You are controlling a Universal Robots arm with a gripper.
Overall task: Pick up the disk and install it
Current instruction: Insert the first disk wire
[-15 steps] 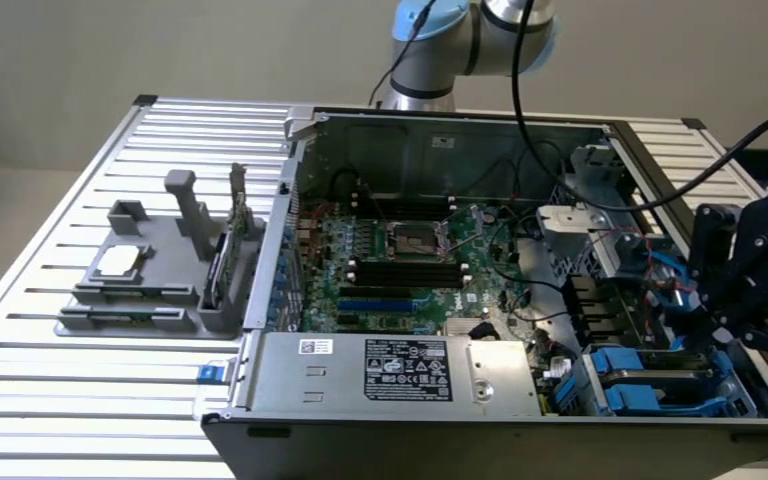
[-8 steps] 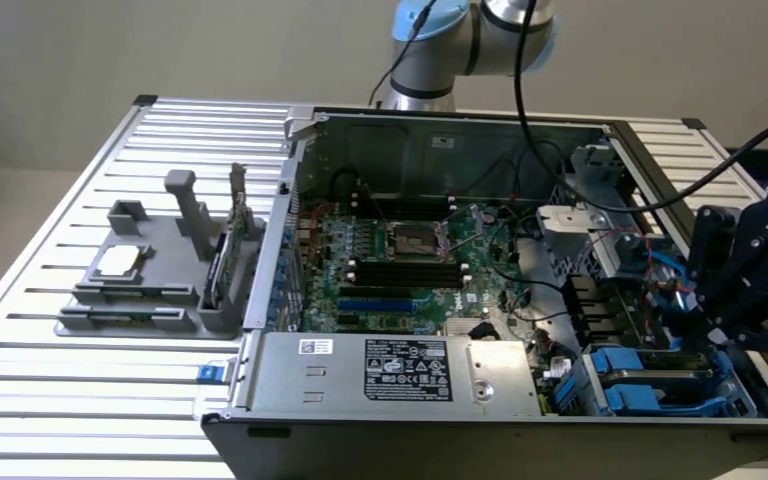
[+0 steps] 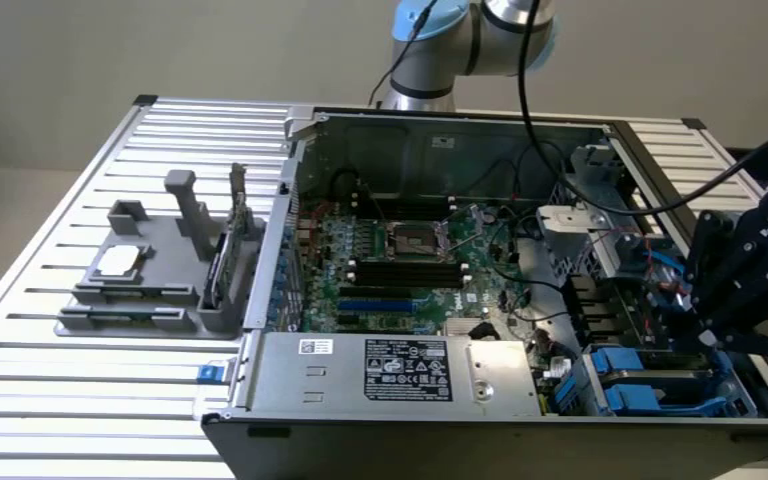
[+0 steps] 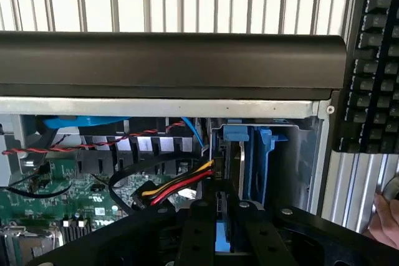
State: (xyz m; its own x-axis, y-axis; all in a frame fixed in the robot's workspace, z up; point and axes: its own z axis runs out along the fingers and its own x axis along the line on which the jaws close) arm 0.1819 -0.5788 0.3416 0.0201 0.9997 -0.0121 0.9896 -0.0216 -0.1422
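1. The slatted counter [image 3: 37, 340] carries an open computer case [image 3: 491, 130].
2. The gripper [image 3: 738, 290] hangs over the case's drive bays.
3. Its fingers [image 4: 196, 232] clamp a cable connector beside a blue-railed bay [image 4: 249, 160].

- The gripper [image 3: 720, 335] hangs low in the drive bay corner of the open computer case [image 3: 357, 130], at the exterior view's right, hemmed by the case wall and blue drive carriers [image 3: 631, 385].
- Just beside the bay, loose cables [image 4: 168, 188] crowd the gap toward the motherboard [image 3: 404, 265].
- The power supply box [image 3: 398, 372] blocks the case's near edge.
- The slatted table [image 3: 77, 400] lies open around the grey fixture [image 3: 157, 275].
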